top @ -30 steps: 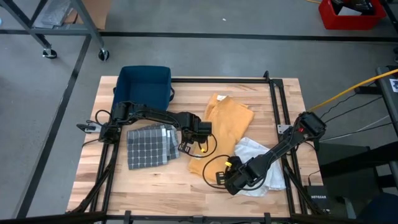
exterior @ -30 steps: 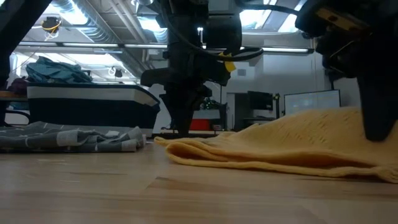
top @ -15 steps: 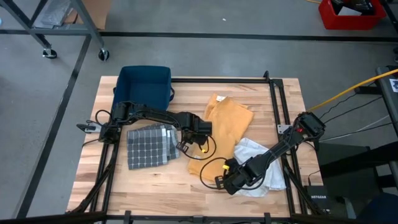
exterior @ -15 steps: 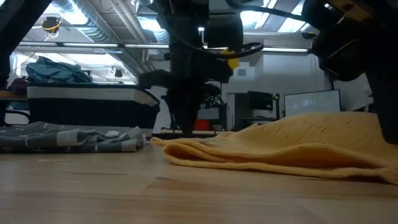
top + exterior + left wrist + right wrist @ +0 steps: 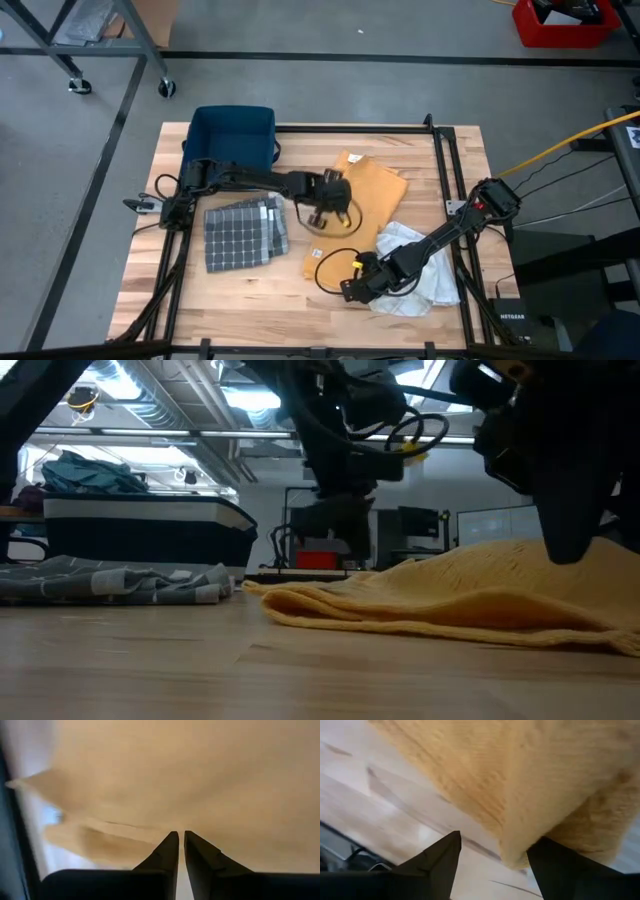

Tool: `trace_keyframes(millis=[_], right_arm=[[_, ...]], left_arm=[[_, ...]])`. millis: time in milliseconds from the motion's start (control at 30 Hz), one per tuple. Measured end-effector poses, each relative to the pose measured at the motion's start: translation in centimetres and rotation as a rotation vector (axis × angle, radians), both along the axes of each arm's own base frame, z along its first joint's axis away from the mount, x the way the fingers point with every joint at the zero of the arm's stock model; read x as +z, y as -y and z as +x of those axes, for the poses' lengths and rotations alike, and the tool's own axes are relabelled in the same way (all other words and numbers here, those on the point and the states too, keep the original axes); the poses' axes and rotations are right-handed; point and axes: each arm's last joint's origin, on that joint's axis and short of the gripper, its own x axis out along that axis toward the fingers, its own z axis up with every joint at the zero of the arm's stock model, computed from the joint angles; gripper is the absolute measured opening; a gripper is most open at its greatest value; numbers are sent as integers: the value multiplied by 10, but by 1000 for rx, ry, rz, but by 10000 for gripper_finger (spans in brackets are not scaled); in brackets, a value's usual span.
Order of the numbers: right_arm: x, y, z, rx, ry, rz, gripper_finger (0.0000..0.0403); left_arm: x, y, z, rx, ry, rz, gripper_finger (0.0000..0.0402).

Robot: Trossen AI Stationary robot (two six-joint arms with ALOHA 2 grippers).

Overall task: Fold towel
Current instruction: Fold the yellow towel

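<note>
Yellow towel: lies mid-table, partly folded, fold unfinished | grey towel: folded, set left | left gripper: nearly closed over yellow towel, hold not discernible | right gripper: part open, at near edge, nothing held.

Grey checked cloth — beside navy bin — white cloth.

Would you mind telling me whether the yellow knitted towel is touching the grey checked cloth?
Apart. The high view shows bare wooden table between the yellow knitted towel and the grey checked cloth.
</note>
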Motion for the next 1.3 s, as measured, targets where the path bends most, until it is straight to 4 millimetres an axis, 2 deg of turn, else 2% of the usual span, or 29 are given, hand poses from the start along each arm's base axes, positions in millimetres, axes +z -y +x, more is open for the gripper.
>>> trace_keyframes(millis=[133, 333, 433, 567, 700, 867, 1033, 1300], right_arm=[[1, -2, 1, 0, 25, 10, 232], [1, -2, 1, 0, 25, 9, 232], [1, -2, 1, 0, 25, 8, 232], [1, -2, 1, 0, 25, 8, 232], [1, -2, 1, 0, 25, 6, 232], [1, -2, 1, 2, 27, 6, 232], [1, -2, 1, 2, 26, 5, 232], [1, -2, 1, 2, 27, 4, 232]], left_arm=[[6, -38, 4, 194, 157, -57, 19], [11, -99, -3, 496, 339, -166, 33], [12, -121, -7, 544, 394, -300, 52], [12, -142, -8, 539, 485, -529, 84], [7, -151, -2, 534, 558, -647, 114], [-5, -145, 10, 507, 602, -679, 133], [-16, -139, 21, 473, 645, -685, 130], [-30, -146, 24, 494, 659, -666, 113]])
